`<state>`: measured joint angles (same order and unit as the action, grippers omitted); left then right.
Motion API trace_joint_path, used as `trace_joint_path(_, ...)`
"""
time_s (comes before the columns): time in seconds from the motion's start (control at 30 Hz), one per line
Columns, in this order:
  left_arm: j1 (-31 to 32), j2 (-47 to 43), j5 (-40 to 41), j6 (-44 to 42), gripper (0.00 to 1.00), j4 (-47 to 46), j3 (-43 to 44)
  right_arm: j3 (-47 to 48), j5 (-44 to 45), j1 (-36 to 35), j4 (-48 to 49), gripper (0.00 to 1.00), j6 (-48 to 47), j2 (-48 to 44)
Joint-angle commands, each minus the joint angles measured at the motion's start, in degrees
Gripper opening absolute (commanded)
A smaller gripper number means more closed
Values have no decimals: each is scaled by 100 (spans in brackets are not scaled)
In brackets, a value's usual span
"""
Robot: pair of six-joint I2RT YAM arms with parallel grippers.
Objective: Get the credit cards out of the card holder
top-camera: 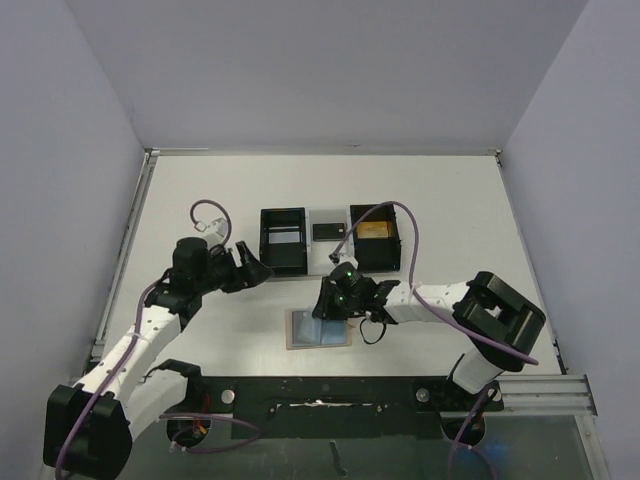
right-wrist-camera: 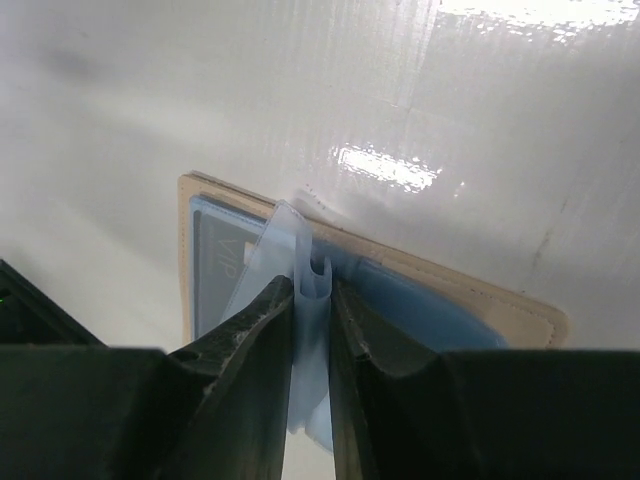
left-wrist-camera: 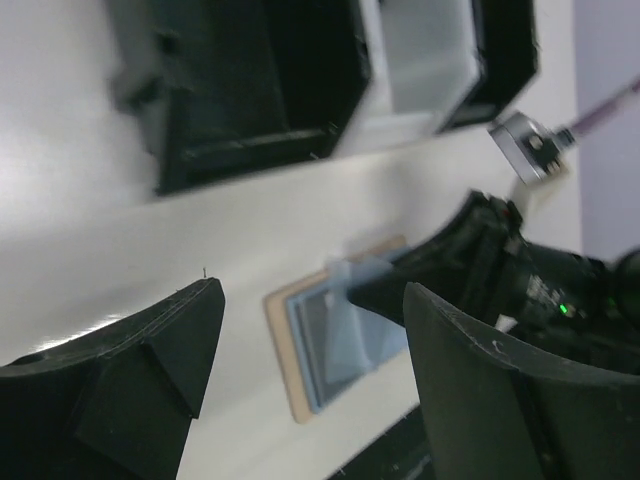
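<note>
The card holder (top-camera: 300,340) lies open and flat on the table, tan rim around two blue-grey panels. My right gripper (top-camera: 331,305) is over its far edge, shut on a pale blue see-through sleeve (right-wrist-camera: 312,300) that stands up from the holder's middle (right-wrist-camera: 480,296). A dark card marked VIP (right-wrist-camera: 214,262) lies in the left panel. My left gripper (top-camera: 262,270) is open and empty, held above the table left of the holder. In the left wrist view (left-wrist-camera: 312,300) the holder (left-wrist-camera: 285,360) shows between its fingers.
A black-and-white three-compartment tray (top-camera: 283,262) stands behind the holder. Its middle compartment holds a dark card (top-camera: 327,231) and its right one an orange card (top-camera: 375,231). The right arm (left-wrist-camera: 500,280) reaches over the holder. Grey walls close in the table.
</note>
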<state>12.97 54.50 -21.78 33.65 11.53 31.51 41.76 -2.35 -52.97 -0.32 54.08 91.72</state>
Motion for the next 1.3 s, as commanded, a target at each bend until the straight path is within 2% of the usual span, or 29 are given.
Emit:
trace_joint_path(0.0,966,30,-895,858,71,-1624,-342,-606,-389,54,1422,21,450,-56)
trace_joint_path(0.1,1693,502,-588,1018,70,-2012,-454,-882,-646,196,1923,21,520,3)
trace_joint_path(0.2,2301,989,-14,1038,69,-2179,-498,-944,-579,217,1943,21,583,8)
trace_joint_path(0.3,2603,1440,226,1116,69,-2474,-543,-1029,-617,257,2041,21,632,12)
trace_joint_path(0.43,2662,1867,346,1314,68,-2945,-714,-1110,-719,334,2160,21,669,59)
trace_joint_path(0.6,2728,2121,690,1300,67,-2949,-807,-1169,-804,383,2288,21,747,132)
trace_joint_path(0.73,2729,2270,483,1420,64,-3243,-958,-1187,-837,403,2325,21,753,144)
trace_joint_path(0.93,2731,2343,525,1550,64,-3141,-1167,-1376,-920,472,2640,24,841,84)
trace_joint_path(1.27,2729,2748,-168,2249,62,-4524,-1632,-1565,-1136,569,3050,30,948,109)
